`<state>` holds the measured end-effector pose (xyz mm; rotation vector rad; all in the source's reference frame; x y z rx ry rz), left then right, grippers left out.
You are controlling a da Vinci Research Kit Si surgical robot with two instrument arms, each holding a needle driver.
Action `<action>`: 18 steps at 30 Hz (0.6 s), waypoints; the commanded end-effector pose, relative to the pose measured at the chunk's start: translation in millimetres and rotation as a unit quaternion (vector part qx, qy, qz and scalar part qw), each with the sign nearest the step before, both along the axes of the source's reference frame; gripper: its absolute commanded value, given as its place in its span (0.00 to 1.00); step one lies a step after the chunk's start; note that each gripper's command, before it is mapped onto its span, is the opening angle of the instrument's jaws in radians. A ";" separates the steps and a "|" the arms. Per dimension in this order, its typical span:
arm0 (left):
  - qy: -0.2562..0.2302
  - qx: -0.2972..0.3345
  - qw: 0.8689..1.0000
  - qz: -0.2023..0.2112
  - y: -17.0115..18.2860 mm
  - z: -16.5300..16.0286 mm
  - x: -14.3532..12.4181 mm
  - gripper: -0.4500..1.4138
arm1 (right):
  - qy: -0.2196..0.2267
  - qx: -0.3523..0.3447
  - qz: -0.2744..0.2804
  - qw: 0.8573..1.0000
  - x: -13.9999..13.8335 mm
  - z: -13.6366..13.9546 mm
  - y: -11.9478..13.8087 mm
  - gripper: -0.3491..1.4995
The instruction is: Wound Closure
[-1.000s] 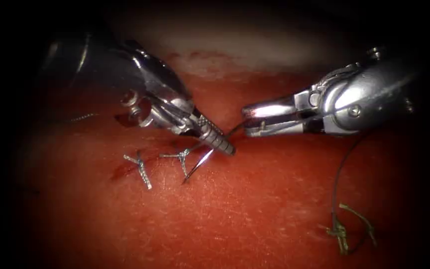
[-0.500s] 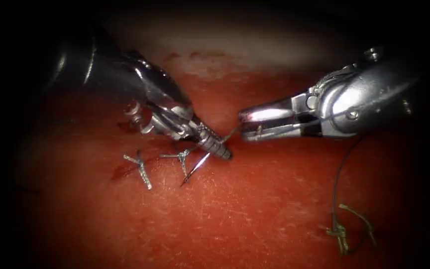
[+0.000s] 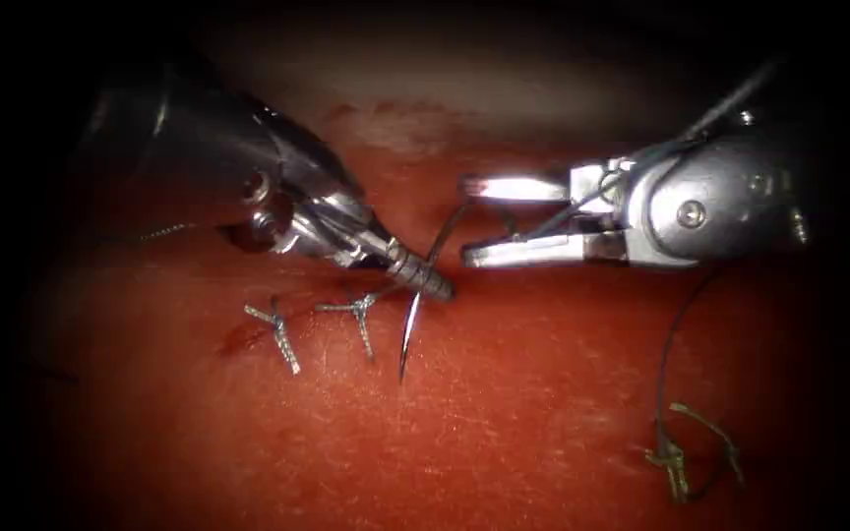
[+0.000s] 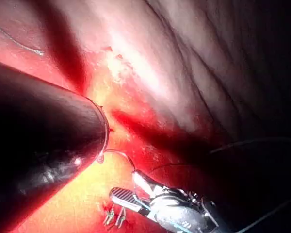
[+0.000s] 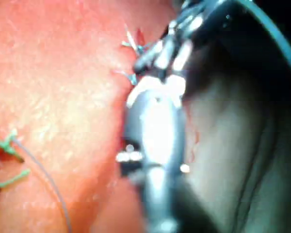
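Now my left claw is closed on the needle near the middle of its curve, above the tissue, just right of the 2 stitches. My right claw, jaws parted, has released it since 1 second ago. The point hangs free, so the next move needs careful aiming at the cut.

Surgical practice bench; pork tissue under endoscope light; knotted stitches; steel tool.
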<state>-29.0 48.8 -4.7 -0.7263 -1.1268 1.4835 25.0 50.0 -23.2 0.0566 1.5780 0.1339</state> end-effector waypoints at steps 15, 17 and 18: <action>-0.061 0.020 0.996 -0.061 -1.0 -0.9 0.0 0.05 | -0.038 0.111 0.163 0.980 0.8 1.6 0.7 0.71; -0.072 0.031 0.995 -0.058 -1.1 -1.1 0.4 0.05 | -0.018 0.109 0.153 0.982 0.9 1.6 0.7 0.65; -0.076 0.036 0.995 -0.055 -1.2 -1.3 0.6 0.05 | -0.017 0.109 0.152 0.982 0.9 1.6 0.7 0.62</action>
